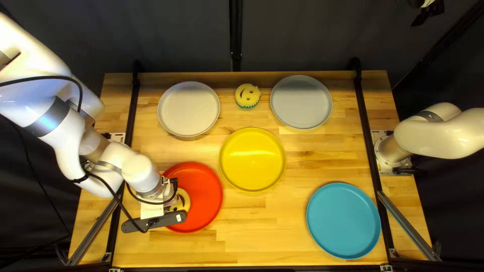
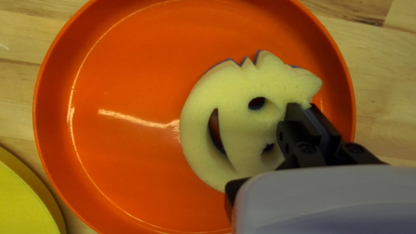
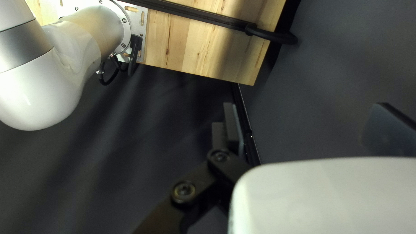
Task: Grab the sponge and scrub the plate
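At the lower left of the top left view, my left gripper [image 1: 154,207] is over the red plate [image 1: 206,196], its fingertips hidden. Part of a yellow smiley sponge [image 1: 183,200] shows beside it. In the left wrist view the left gripper [image 2: 302,105] pinches the rim of the sponge [image 2: 238,95], whose pale face bends toward the fingers; it lies over the plate [image 2: 125,78], and contact beneath is hidden. My right gripper [image 1: 428,14] is raised at the top right corner; in the right wrist view the right gripper [image 3: 307,125] stands wide apart, holding nothing.
A yellow plate [image 1: 252,159] lies right of the red one. A white plate [image 1: 189,109], another smiley sponge [image 1: 247,95] and a grey plate [image 1: 301,102] line the far side. A blue plate [image 1: 343,220] is near the front right. Black rails [image 1: 369,141] edge the work area.
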### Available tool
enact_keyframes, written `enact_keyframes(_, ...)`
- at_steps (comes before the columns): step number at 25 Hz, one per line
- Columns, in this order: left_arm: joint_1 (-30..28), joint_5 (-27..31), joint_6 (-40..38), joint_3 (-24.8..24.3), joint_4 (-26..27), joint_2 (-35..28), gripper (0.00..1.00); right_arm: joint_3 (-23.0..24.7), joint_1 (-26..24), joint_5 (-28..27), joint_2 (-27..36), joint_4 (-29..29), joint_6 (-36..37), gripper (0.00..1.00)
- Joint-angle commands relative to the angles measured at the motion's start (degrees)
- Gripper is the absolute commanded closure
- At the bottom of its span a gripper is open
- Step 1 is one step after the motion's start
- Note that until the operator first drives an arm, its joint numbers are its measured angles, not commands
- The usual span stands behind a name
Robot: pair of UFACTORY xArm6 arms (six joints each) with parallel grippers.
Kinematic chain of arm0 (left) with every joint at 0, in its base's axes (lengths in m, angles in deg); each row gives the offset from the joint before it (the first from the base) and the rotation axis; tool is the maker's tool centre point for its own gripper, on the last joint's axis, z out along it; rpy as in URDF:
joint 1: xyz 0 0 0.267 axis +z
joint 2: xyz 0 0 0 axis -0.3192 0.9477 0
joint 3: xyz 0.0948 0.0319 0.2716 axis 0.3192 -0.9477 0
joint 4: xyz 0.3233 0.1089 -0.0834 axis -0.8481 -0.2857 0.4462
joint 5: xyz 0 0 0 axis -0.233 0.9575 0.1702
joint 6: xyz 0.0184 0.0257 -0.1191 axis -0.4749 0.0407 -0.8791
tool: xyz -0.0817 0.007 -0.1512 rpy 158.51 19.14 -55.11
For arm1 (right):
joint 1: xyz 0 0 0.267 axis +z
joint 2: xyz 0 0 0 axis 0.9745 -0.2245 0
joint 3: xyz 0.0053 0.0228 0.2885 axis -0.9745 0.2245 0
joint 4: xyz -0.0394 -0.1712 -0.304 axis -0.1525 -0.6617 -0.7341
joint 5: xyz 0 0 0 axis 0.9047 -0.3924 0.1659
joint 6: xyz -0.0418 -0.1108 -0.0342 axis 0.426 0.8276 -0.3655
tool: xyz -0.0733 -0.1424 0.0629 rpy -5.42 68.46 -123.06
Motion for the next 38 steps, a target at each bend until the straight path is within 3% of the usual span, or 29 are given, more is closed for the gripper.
enact_keyframes(1,5.0,2.6,2.5,2.3,-2.2,-0.2,1.00,0.0,0.0,0.0,0.0,0.0,0.0,0.00)
enact_keyframes(10,11.9,7.4,3.7,5.3,-5.9,-3.1,1.00,0.0,0.0,0.0,0.0,0.0,0.0,0.00)
enact_keyframes(22,26.0,10.3,6.0,0.0,-3.9,-14.2,1.00,0.0,0.0,0.0,0.0,0.0,0.0,0.00)
enact_keyframes(32,39.2,14.7,9.2,3.6,-3.7,-12.7,1.00,0.0,0.0,0.0,0.0,0.0,0.0,0.00)
enact_keyframes(38,44.2,15.8,10.9,5.7,-5.0,-10.0,1.00,0.0,0.0,0.0,0.0,0.0,0.0,0.00)
